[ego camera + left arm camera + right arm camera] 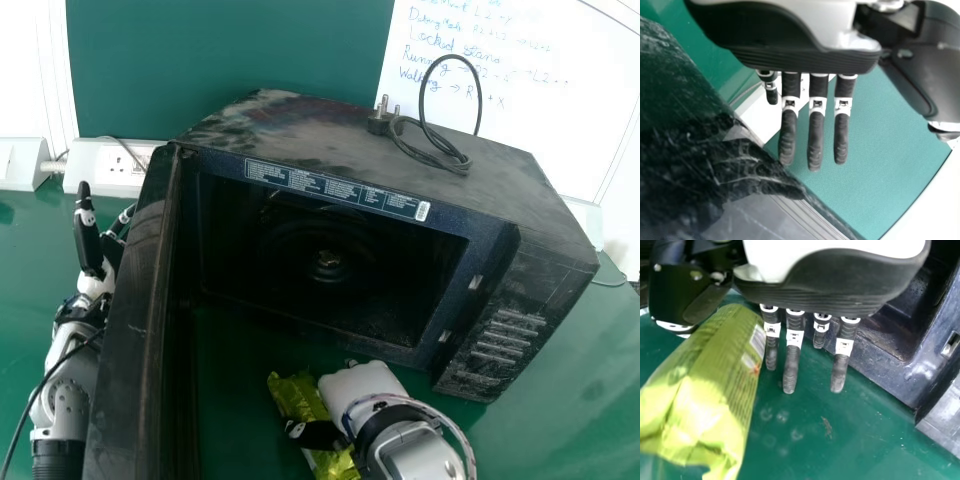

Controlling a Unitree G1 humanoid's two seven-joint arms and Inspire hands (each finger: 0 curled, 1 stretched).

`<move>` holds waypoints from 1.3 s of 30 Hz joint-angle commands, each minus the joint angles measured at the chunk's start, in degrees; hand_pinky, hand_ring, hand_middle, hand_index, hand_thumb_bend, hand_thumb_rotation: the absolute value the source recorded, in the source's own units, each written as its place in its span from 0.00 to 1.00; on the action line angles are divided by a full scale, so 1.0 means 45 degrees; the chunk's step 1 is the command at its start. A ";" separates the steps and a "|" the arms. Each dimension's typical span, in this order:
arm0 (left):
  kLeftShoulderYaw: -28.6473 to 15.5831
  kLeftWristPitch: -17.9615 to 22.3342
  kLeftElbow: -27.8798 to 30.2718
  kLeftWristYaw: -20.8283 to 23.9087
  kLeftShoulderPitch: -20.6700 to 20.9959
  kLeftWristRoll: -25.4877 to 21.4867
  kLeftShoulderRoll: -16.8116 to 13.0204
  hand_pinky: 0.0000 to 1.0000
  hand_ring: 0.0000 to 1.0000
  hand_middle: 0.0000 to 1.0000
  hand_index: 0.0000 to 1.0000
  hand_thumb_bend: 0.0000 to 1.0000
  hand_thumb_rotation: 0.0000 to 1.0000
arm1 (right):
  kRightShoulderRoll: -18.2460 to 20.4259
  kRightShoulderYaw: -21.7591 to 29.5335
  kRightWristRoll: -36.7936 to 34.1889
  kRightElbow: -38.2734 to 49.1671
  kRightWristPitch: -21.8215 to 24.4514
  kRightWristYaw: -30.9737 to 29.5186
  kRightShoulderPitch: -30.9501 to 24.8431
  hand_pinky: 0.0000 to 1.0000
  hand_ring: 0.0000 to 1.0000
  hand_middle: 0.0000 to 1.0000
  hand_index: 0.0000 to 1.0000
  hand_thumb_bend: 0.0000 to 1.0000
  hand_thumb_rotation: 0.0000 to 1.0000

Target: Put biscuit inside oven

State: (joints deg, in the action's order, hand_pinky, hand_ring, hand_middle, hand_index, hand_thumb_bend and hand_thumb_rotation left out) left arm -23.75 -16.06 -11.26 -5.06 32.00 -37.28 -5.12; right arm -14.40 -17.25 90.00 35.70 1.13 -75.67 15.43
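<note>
Our right robot hand (pixel 362 388) is released, low in the frame and just right of centre, with its fingers straight and in front of the open oven (pixel 365 150). We see the yellow-green biscuit packet (pixel 298 396) at the bottom centre, immediately to that hand's left, outside the oven and over the green bench (pixel 592 375). The dark thumb (pixel 318 434) lies across the packet in the head view; we cannot tell whether the two touch. In the right wrist view, we find the packet on the thumb side, tilted, with the straight fingers pointing down beside it and the oven's front edge on their other side. Our left robot hand (pixel 88 240) is at the middle left of the frame, its fingers extended too, beside the outer face of the swung-open door (pixel 140 330). Up on the oven's top, toward the upper right, we see a coiled black cable (pixel 478 100) and its plug (pixel 378 123).
</note>
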 commanded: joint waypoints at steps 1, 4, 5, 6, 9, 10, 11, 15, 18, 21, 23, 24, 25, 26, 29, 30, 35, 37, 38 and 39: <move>0.0053 -0.0050 0.0081 -0.0015 0.0085 -0.0025 -0.0013 0.25 0.33 0.44 0.49 0.52 0.08 | 0.0012 -0.0224 -0.0689 -0.0746 -0.0016 -0.0612 -0.0579 0.50 0.60 0.70 0.78 0.70 0.02; 0.0051 -0.0055 0.0099 -0.0034 0.0082 -0.0036 -0.0021 0.25 0.33 0.44 0.49 0.52 0.09 | -0.0227 -0.0113 -0.1223 -0.1000 -0.0043 -0.0850 -0.0306 0.51 0.64 0.73 0.77 0.69 0.00; 0.0054 -0.0040 0.0100 -0.0055 0.0077 -0.0034 -0.0025 0.25 0.33 0.44 0.49 0.52 0.09 | -0.0318 -0.0070 -0.1433 -0.1104 -0.0040 -0.0921 -0.0194 0.52 0.65 0.74 0.76 0.69 0.00; 0.0057 -0.0037 0.0111 -0.0051 0.0074 -0.0028 -0.0026 0.25 0.33 0.44 0.49 0.52 0.09 | -0.0392 -0.0032 -0.1610 -0.1201 -0.0012 -0.0968 -0.0095 0.53 0.66 0.74 0.75 0.69 0.00; 0.0045 -0.0061 0.0071 -0.0060 0.0107 -0.0048 -0.0043 0.25 0.33 0.44 0.49 0.52 0.09 | -0.0517 0.0057 -0.2041 -0.1565 0.0224 -0.1214 0.0230 0.57 0.71 0.77 0.75 0.70 0.00; 0.0045 -0.0055 0.0052 -0.0077 0.0113 -0.0045 -0.0051 0.25 0.33 0.44 0.49 0.52 0.09 | -0.0408 0.0104 -0.1976 -0.1738 0.0508 -0.1350 0.0348 0.59 0.72 0.76 0.75 0.69 0.00; 0.0047 -0.0049 0.0043 -0.0087 0.0116 -0.0040 -0.0056 0.25 0.33 0.44 0.49 0.52 0.09 | -0.0337 0.0122 -0.1920 -0.1849 0.0730 -0.1439 0.0428 0.60 0.71 0.75 0.74 0.69 0.00; 0.0063 -0.0051 0.0145 -0.0059 0.0050 -0.0045 -0.0013 0.25 0.33 0.44 0.49 0.52 0.09 | -0.0464 -0.0002 -0.1690 -0.2347 0.1111 -0.1315 0.0772 0.58 0.70 0.75 0.71 0.70 0.02; 0.0072 -0.0049 0.0210 -0.0125 0.0001 -0.0062 -0.0023 0.26 0.34 0.45 0.49 0.52 0.09 | -0.0626 -0.0059 -0.1225 -0.2295 0.1260 -0.1090 0.0923 0.52 0.64 0.71 0.68 0.71 0.05; 0.0077 -0.0047 0.0261 -0.0114 -0.0012 -0.0053 -0.0018 0.26 0.34 0.45 0.49 0.52 0.09 | -0.1113 -0.0399 -0.0646 -0.2102 0.0836 -0.0817 0.0955 0.43 0.56 0.67 0.72 0.66 0.14; 0.0060 -0.0058 0.0241 -0.0117 0.0010 -0.0069 -0.0023 0.25 0.33 0.44 0.49 0.52 0.09 | -0.1375 -0.0650 -0.0217 -0.2072 0.0574 -0.0710 0.0920 0.48 0.62 0.73 0.79 0.62 0.18; 0.0049 -0.0059 0.0226 -0.0118 0.0021 -0.0072 -0.0033 0.25 0.33 0.44 0.49 0.52 0.09 | -0.1424 -0.0752 0.0009 -0.2157 0.0536 -0.0707 0.0918 0.51 0.65 0.75 0.81 0.61 0.19; 0.0041 -0.0055 0.0215 -0.0131 0.0025 -0.0077 -0.0041 0.25 0.33 0.44 0.49 0.52 0.09 | -0.1398 -0.0835 0.0306 -0.2284 0.0588 -0.0729 0.0926 0.55 0.68 0.78 0.84 0.60 0.18; 0.0039 -0.0057 0.0209 -0.0135 0.0028 -0.0074 -0.0049 0.25 0.33 0.44 0.49 0.52 0.09 | -0.1369 -0.0889 0.0538 -0.2418 0.0627 -0.0749 0.0957 0.61 0.71 0.80 0.87 0.60 0.18; 0.0043 -0.0115 0.0264 -0.0063 0.0038 -0.0085 -0.0035 0.25 0.33 0.44 0.49 0.52 0.09 | -0.1293 -0.0865 0.1046 -0.2645 0.0762 -0.0499 0.0947 0.57 0.69 0.79 0.89 0.64 0.14; 0.0043 -0.0122 0.0273 -0.0057 0.0037 -0.0089 -0.0031 0.25 0.33 0.44 0.49 0.52 0.09 | -0.1268 -0.0808 0.1160 -0.2682 0.0824 -0.0403 0.0908 0.55 0.68 0.79 0.89 0.66 0.13; -0.0014 -0.0178 0.0318 -0.0050 0.0037 -0.0166 -0.0024 0.24 0.33 0.44 0.49 0.52 0.09 | -0.1219 -0.0455 0.1250 -0.2456 0.0982 -0.0274 0.0696 0.60 0.73 0.83 0.90 0.64 0.19; -0.0047 -0.0192 0.0316 -0.0053 0.0053 -0.0217 -0.0005 0.24 0.32 0.43 0.49 0.52 0.09 | -0.1395 -0.0412 0.1200 -0.2371 0.0843 -0.0209 0.0631 0.61 0.74 0.84 0.89 0.65 0.21; -0.0055 -0.0199 0.0320 -0.0044 0.0058 -0.0230 0.0002 0.24 0.32 0.43 0.49 0.52 0.09 | -0.1502 -0.0361 0.1093 -0.2310 0.0762 -0.0161 0.0584 0.62 0.75 0.84 0.89 0.66 0.20; -0.0062 -0.0210 0.0324 -0.0017 0.0071 -0.0238 0.0014 0.24 0.32 0.43 0.49 0.52 0.09 | -0.1624 -0.0291 0.0952 -0.2237 0.0678 -0.0091 0.0527 0.64 0.76 0.85 0.89 0.67 0.19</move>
State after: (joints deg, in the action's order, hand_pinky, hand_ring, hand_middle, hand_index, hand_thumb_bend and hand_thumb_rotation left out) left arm -23.83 -16.57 -10.30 -5.04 32.02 -37.47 -5.07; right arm -19.05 -19.96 94.41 28.10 4.99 -74.38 21.24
